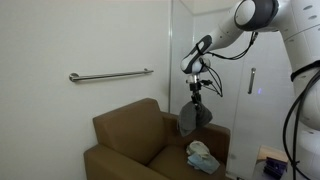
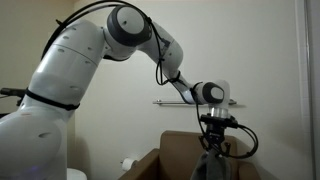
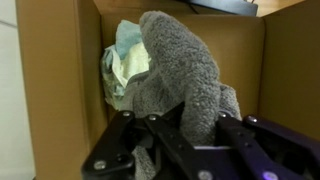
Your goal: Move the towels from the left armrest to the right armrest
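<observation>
My gripper point(image 1: 196, 98) is shut on a grey towel point(image 1: 195, 118) and holds it hanging above the brown armchair's seat. In the wrist view the grey towel point(image 3: 185, 80) is pinched between my fingers point(image 3: 190, 125) and drapes down. A light green and white towel point(image 1: 201, 155) lies crumpled on the seat; it also shows in the wrist view point(image 3: 125, 60). In an exterior view my gripper point(image 2: 214, 128) hangs over the chair with the grey towel point(image 2: 212, 165) below it.
The brown armchair point(image 1: 130, 135) stands against a white wall with a metal grab rail point(image 1: 110, 75). A glass door with a handle point(image 1: 251, 80) is behind the chair. A blue object point(image 1: 270, 168) sits low beside the chair.
</observation>
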Action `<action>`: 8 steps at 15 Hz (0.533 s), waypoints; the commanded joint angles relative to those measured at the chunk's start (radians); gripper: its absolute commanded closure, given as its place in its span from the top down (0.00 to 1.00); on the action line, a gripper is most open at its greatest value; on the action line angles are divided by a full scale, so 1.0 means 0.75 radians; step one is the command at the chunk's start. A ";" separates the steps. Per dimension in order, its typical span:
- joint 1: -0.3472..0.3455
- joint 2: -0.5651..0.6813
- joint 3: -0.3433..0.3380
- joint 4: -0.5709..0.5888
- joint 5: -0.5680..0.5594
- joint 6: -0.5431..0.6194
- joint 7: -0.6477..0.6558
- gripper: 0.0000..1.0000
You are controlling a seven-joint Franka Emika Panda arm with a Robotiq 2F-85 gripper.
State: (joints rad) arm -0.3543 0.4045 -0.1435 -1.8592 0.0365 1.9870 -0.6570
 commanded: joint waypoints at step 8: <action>-0.181 0.189 -0.067 0.307 0.174 0.047 0.057 0.04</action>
State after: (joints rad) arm -0.4542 0.4724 -0.1970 -1.7176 0.1236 2.0373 -0.6503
